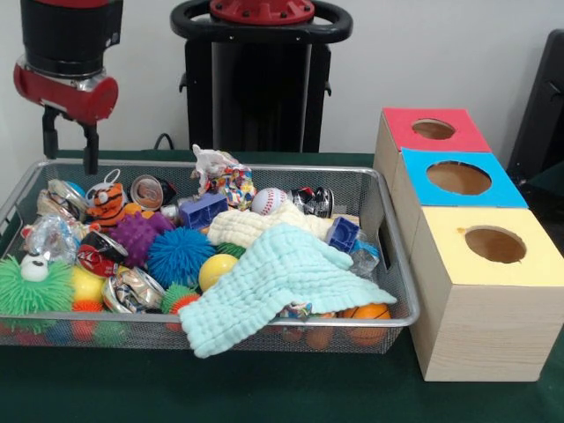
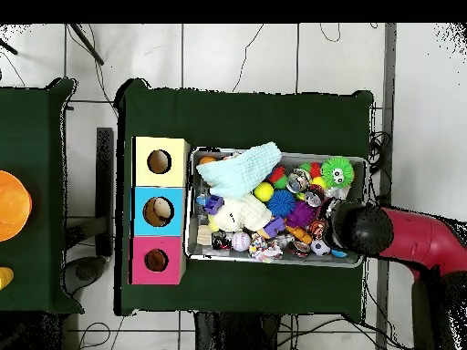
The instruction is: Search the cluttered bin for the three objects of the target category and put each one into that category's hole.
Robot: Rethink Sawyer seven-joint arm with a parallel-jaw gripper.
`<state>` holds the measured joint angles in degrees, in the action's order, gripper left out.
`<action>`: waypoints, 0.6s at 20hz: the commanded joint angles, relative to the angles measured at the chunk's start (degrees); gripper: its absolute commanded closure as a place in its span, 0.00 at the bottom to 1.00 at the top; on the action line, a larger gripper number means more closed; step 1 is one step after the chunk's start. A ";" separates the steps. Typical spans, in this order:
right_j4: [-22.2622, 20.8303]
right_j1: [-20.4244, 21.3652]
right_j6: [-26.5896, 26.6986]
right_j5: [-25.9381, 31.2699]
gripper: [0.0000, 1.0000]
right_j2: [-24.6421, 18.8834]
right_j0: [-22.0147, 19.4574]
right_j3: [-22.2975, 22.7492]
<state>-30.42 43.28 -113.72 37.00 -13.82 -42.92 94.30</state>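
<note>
My gripper (image 1: pixel 69 148) hangs open and empty above the far left corner of the wire bin (image 1: pixel 264 322), its two black fingers (image 1: pixel 90 152) clear of the clutter. The bin holds a mint cloth (image 1: pixel 282 280) draped over the front rim, a cream cloth (image 1: pixel 247 225), a baseball (image 1: pixel 269 201), a yellow ball (image 1: pixel 216 269), an orange basketball (image 1: pixel 370 312), blue (image 1: pixel 179 256) and purple (image 1: pixel 139 233) spiky balls, a tiger plush (image 1: pixel 106 203), crushed cans (image 1: pixel 132 291) and blue blocks (image 1: pixel 203 211). In the overhead view the arm's wrist (image 2: pixel 360 228) covers the gripper at the bin's right end (image 2: pixel 310 156).
Three wooden boxes with round holes stand in a row right of the bin: red top (image 1: pixel 432 129), blue top (image 1: pixel 458 178), yellow top (image 1: pixel 495 244). A green spiky toy (image 1: pixel 35 286) fills the bin's near left corner. An orange object (image 2: pixel 11 205) sits on a separate table.
</note>
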 commanded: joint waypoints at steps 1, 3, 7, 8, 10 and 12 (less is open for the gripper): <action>-7.31 -3.31 3.21 -6.11 0.00 -1.89 5.58 1.57; -8.39 -3.36 0.49 -6.20 0.00 -0.15 7.78 1.10; -7.66 -2.15 -1.64 -5.12 0.00 1.27 10.23 0.84; -7.06 -1.94 -1.64 -4.70 0.00 1.34 10.39 0.91; -6.25 -1.33 -1.42 -4.37 0.00 1.27 10.52 1.44; -5.59 -0.89 -0.86 -4.22 0.00 1.10 10.53 1.91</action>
<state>-35.50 41.83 -113.72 33.66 -12.62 -32.86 94.33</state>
